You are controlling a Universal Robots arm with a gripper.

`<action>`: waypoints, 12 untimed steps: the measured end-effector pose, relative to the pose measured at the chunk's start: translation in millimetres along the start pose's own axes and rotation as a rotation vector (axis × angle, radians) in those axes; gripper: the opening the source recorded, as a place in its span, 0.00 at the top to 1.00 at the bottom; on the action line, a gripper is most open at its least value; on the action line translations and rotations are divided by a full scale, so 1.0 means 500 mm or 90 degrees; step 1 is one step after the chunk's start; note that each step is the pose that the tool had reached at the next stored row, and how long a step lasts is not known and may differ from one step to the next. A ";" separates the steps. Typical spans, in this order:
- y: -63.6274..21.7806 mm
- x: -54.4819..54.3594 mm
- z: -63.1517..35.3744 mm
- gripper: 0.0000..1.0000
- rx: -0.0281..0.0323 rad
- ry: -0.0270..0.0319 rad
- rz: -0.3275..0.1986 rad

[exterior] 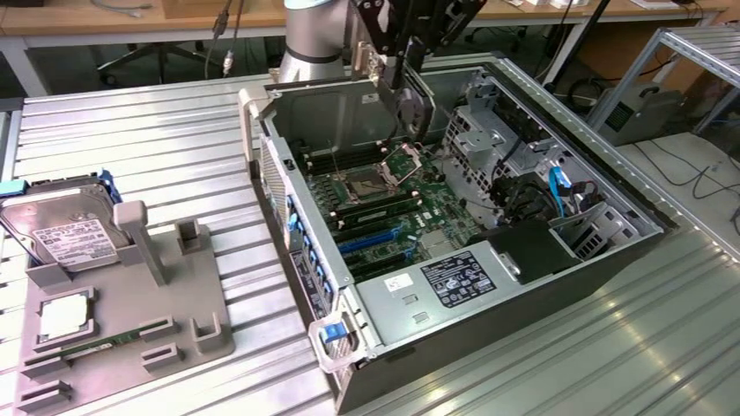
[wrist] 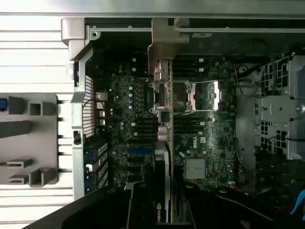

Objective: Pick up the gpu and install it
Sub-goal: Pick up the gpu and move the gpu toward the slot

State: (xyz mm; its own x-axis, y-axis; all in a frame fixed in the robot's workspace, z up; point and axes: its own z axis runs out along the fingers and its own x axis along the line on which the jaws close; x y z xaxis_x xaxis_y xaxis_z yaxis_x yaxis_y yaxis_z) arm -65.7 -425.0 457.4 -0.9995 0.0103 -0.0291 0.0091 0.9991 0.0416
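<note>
Hovering over the open computer case (exterior: pixel 584 149) right now, clamping the gpu (exterior: pixel 399 69) in the end effector (exterior: pixel 418 22), squeezed shut on the card's upper part. Carrying the card on edge, high above the case's motherboard (wrist: pixel 133 119), touching nothing inside the case. Showing the silver bracket (wrist: pixel 164 43) at the card's far end from the grip. Looking down past the card in the wrist view at the blue slot (wrist: pixel 139 150) deep inside the case, close by the card's line and, by this reading, lying crosswise to it. Judging this as the carry-and-align stage, with seating not yet done.

Calling for patience here, probably: squaring the card's long edge along the slot, facing the bracket toward the case's rear openings (wrist: pixel 95 162), holding the card dead upright, no tilting. Minding the open CPU socket (wrist: pixel 200 95) near the case's middle, right beside the card's line and likely easy to damage. Minding the case's walls too, given the bracket sticking out past the card. Ignoring the grey fixture (exterior: pixel 127 295) and hard drive (exterior: pixel 64 230) out on the table (exterior: pixel 151 139) beside the case.
</note>
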 end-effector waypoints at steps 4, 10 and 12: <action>0.000 -0.049 0.002 0.73 -0.0001 0.0000 -0.001; 0.001 -0.092 0.003 0.73 -0.0001 0.0001 -0.002; 0.001 -0.102 0.003 0.73 -0.0001 0.0001 -0.003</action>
State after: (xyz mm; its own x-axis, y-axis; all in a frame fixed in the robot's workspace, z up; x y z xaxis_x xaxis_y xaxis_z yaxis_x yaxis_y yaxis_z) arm -14.5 -425.0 457.4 -0.9996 0.0064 -0.0291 0.0052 0.9991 0.0417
